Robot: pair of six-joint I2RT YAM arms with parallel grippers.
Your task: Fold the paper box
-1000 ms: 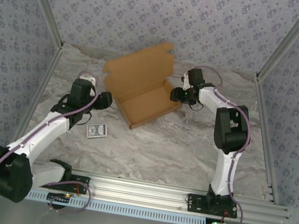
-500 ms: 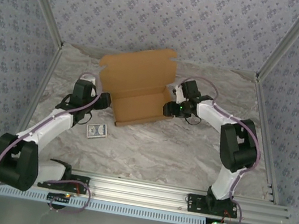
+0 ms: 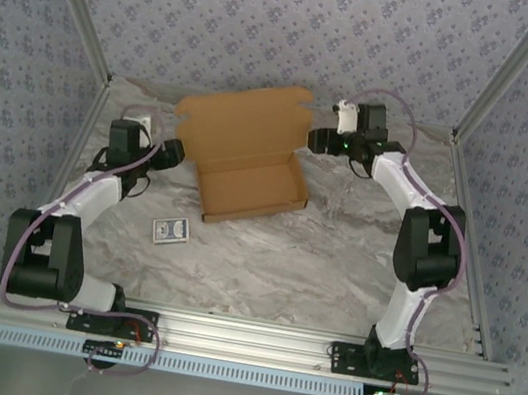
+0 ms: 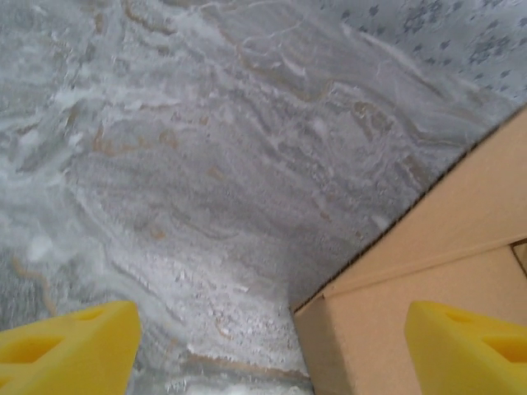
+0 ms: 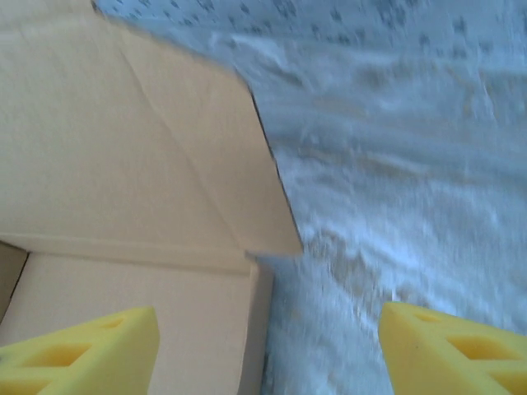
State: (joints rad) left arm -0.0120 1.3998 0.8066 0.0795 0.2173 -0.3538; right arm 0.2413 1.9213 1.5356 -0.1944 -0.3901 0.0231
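You see the paper box (image 3: 249, 183) lying open on the surface (image 3: 335, 260). Your left gripper (image 3: 172, 152) and right gripper (image 3: 313, 141) sit beside it, both wide and holding nothing.

The left arm (image 3: 92, 194), white links with black joints, folds at a black elbow near its base and stretches away along the left side. Its wrist turns inward, so the left claw (image 3: 172, 152) points toward the middle. The right arm (image 3: 408, 293), of the same build, stands tall from its base, bends at a black elbow and reaches far and inward, with the right claw (image 3: 314, 140) pointing left.

In the wrist views, the left claw (image 4: 268, 350) and the right claw (image 5: 268, 354) are both spread wide. Their yellow fingers (image 4: 66, 346) (image 5: 82, 350) sit at opposite edges, gripping nothing.
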